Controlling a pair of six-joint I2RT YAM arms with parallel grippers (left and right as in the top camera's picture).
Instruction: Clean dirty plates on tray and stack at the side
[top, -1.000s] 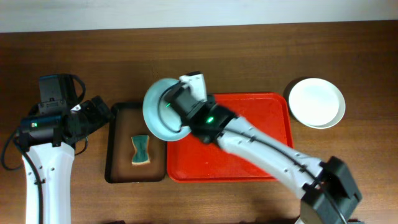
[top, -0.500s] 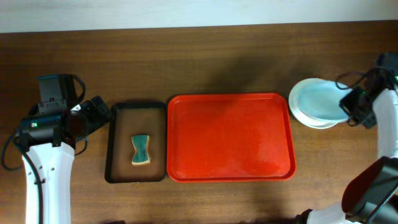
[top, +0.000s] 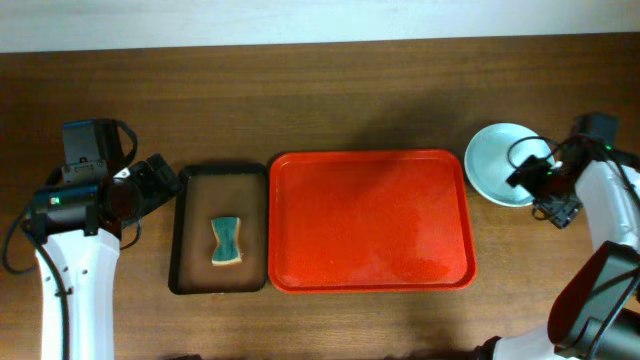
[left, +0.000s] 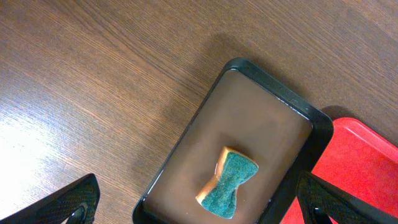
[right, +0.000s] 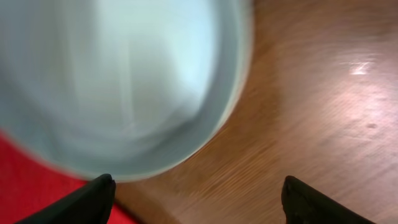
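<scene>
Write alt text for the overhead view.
Pale stacked plates sit right of a bare red tray, the right gripper open at their edge. Left of it, a black tray holds a green sponge; the left gripper hovers open beside it.

The red tray (top: 370, 270) lies bare mid-frame, open from above. At its left stands a black tray (top: 190, 180) holding a sponge (top: 226, 242). At far right, stacked plates (top: 495, 160) meet the right gripper (top: 538, 180).

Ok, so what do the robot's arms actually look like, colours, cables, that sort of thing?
Both arms are white shells with black joints. The left arm has a small green light and looping black cables by its wrist; the right arm carries thin black cables too. The pincer fingers are matte black.
</scene>
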